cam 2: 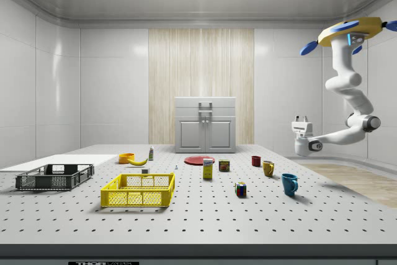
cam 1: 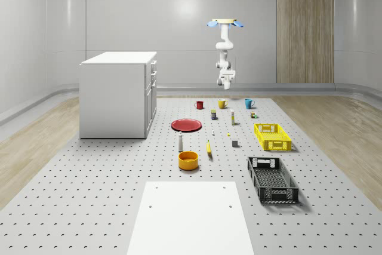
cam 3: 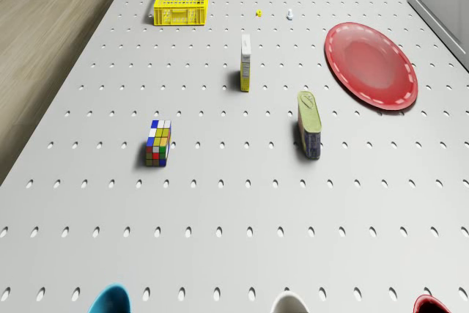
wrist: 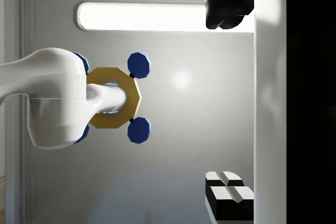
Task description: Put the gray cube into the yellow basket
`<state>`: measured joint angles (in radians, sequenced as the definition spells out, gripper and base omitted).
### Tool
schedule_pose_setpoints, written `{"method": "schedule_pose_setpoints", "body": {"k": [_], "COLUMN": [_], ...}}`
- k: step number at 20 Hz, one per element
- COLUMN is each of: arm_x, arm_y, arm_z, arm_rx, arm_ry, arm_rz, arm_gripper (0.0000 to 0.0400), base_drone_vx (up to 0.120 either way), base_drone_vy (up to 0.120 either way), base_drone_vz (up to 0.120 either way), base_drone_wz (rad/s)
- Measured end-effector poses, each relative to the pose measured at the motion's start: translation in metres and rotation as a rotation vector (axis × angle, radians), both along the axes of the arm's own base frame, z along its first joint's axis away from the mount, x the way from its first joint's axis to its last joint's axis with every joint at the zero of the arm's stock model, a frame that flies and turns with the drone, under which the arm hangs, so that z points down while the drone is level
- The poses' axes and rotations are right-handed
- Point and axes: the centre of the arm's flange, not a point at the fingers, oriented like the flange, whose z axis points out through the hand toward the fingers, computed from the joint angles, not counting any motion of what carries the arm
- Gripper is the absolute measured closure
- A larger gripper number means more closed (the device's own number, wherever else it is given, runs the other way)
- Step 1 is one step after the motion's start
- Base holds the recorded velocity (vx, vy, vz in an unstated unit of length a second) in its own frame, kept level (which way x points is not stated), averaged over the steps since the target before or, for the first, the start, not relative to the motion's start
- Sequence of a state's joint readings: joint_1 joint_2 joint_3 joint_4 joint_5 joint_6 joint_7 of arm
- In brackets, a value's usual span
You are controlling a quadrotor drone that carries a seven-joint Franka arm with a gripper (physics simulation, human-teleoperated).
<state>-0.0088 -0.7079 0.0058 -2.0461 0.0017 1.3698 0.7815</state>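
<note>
Hovering high over the bench's far edge, we hold our gripper (cam 2: 302, 118) upturned, fingers apart (gripping nothing); the gray cube (cam 1: 235, 143) lies well below, mid-bench, just beside the yellow basket (cam 1: 273, 137).

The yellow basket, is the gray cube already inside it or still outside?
Outside. The gray cube sits on the table beside the yellow basket, on the whole-scene view's left of it; the basket looks empty.

No legible text on any object (box labels unreadable).
</note>
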Motion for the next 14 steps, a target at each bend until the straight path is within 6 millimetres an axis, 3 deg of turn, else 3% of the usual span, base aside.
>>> {"method": "schedule_pose_setpoints", "body": {"k": [14], "arm_x": [-0.0011], "arm_y": [0.0022], "arm_z": [0.0], "arm_rx": [-0.022], "arm_ry": [-0.011], "arm_rz": [0.0], "arm_gripper": [0.0], "base_drone_vx": [0.12], "base_drone_vy": [0.0], "base_drone_vz": [0.0], "base_drone_wz": [0.0]}}
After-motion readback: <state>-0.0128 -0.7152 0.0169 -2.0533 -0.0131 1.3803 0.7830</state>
